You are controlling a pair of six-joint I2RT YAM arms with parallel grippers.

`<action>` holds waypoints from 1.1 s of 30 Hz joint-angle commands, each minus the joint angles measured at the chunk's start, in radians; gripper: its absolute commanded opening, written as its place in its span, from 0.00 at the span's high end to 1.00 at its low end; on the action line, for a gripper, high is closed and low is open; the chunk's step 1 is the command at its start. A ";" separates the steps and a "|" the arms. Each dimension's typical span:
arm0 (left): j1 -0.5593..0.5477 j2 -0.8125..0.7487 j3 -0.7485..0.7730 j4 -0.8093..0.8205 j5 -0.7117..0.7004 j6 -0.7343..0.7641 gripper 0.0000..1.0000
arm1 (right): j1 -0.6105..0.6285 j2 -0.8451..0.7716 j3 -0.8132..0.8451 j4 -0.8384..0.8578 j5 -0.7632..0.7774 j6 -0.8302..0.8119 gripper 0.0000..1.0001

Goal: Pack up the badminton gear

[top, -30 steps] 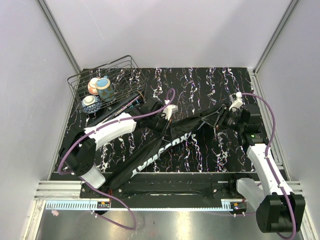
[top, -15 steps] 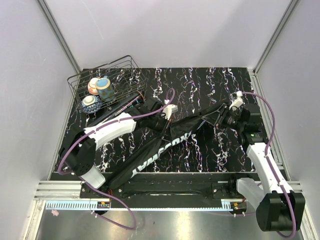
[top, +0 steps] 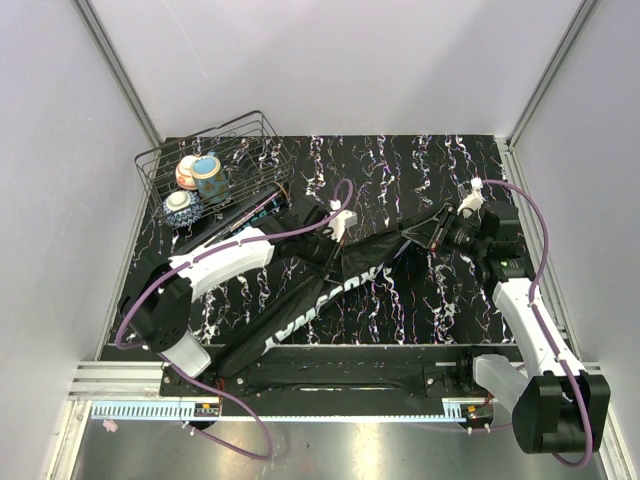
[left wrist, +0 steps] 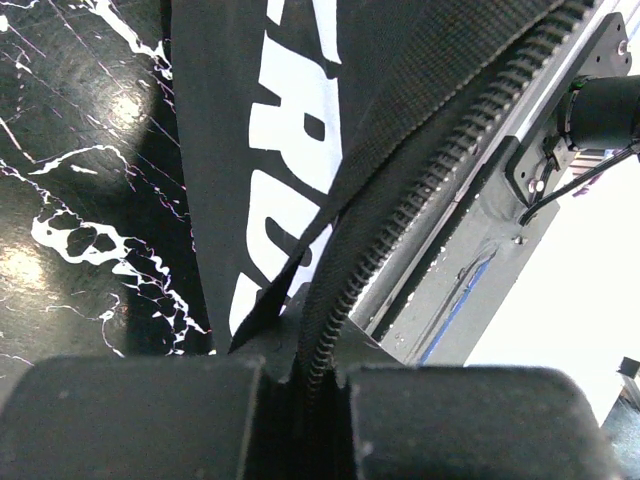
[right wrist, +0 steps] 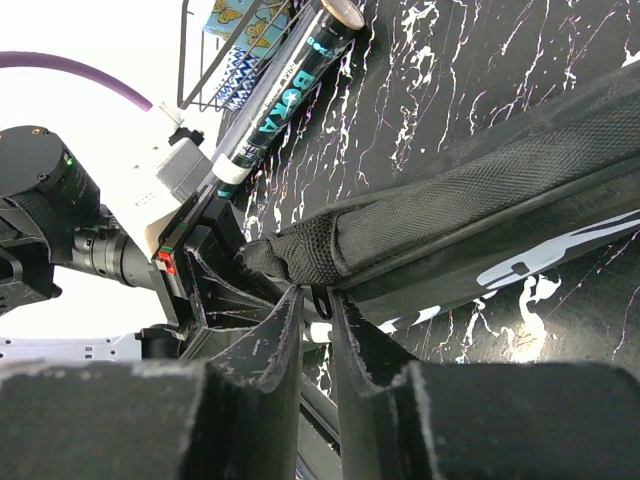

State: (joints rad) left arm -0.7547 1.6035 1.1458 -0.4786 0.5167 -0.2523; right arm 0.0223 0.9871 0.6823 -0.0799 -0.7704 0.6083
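Note:
The black "CROSSWAY" bag (top: 320, 300) lies diagonally across the table, wide end near the front left and narrow end at the right. My left gripper (left wrist: 305, 365) is shut on the bag's zipper edge (left wrist: 400, 200), near the bag's middle (top: 335, 228). At the narrow end is my right gripper (right wrist: 318, 295) (top: 440, 232). Its fingers stand a narrow gap apart, with the small black zipper pull (right wrist: 322, 300) between them under the bag's padded end (right wrist: 300, 255). A long black tube (right wrist: 285, 80) (top: 245, 212) lies against the basket.
A black wire basket (top: 160, 160) holding two patterned bowls (top: 207, 172) and a patterned mug stands at the back left. The left arm (top: 215, 262) reaches around behind the bag's wide part. Metal rails (top: 330, 375) run along the table's near edge.
My right gripper has crept a little further from me along the bag's narrow end, and its fingers have drawn closer together around the zipper pull. The left gripper has kept its hold.

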 commanded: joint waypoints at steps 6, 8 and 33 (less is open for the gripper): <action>-0.011 -0.051 0.034 0.003 -0.014 0.012 1.00 | 0.001 0.008 0.045 -0.001 0.023 -0.001 1.00; -0.009 -0.050 0.040 0.008 -0.012 0.004 1.00 | 0.001 0.016 0.039 0.014 0.010 0.005 1.00; 0.009 -0.132 0.011 0.078 -0.047 -0.084 0.43 | 0.312 0.062 -0.165 0.296 0.135 0.147 1.00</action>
State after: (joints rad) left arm -0.7750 1.5768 1.1660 -0.4892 0.4442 -0.3107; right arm 0.3229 1.0477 0.4789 0.2440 -0.6270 0.8108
